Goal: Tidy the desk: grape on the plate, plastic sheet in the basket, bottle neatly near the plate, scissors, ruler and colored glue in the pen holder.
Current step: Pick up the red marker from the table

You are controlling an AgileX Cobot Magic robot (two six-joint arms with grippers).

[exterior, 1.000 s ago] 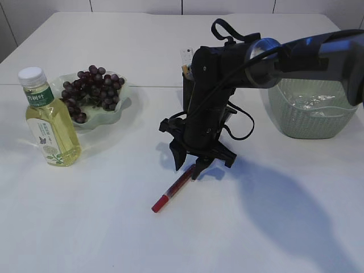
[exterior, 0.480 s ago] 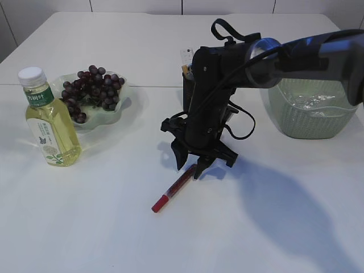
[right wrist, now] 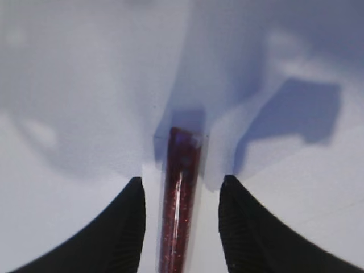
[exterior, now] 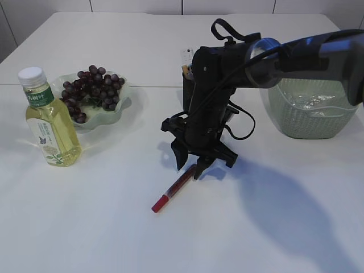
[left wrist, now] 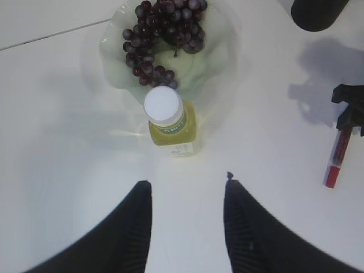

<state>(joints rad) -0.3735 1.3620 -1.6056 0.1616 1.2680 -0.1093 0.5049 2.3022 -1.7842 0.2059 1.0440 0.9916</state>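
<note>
Nothing is shifting between the earlier exterior pictures and this one: the right arm is staying low over the glue tube and every object is keeping its place. A smooth white bench (exterior: 102,239) is filling the scene, with a pale tiled wall running along its far edge. At the left, a clear plastic bottle (exterior: 48,118) of yellow liquid, with a white cap and a green label, is standing upright just beside a wavy-rimmed, translucent pale green plate (exterior: 122,91), which is holding a bunch of dark purple grapes (exterior: 91,91). The left gripper (left wrist: 187,227) is hovering above the bottle with its dark ribbed fingers (left wrist: 128,233) apart and holding nothing. Toward the middle, the slim red colored glue (exterior: 172,190) is lying flat on the bench at a slant, its red cap nearest the camera. The right gripper (exterior: 190,166) is pointing down over the tube's far end; in the right wrist view its black fingers (right wrist: 128,227) are standing apart, one on each side of the glittery tube, not touching it. A black pen holder (exterior: 186,85) is sitting behind the arm, mostly hidden. At the far right, a pale green woven basket (exterior: 310,122) is holding something clear and crinkled.
</note>
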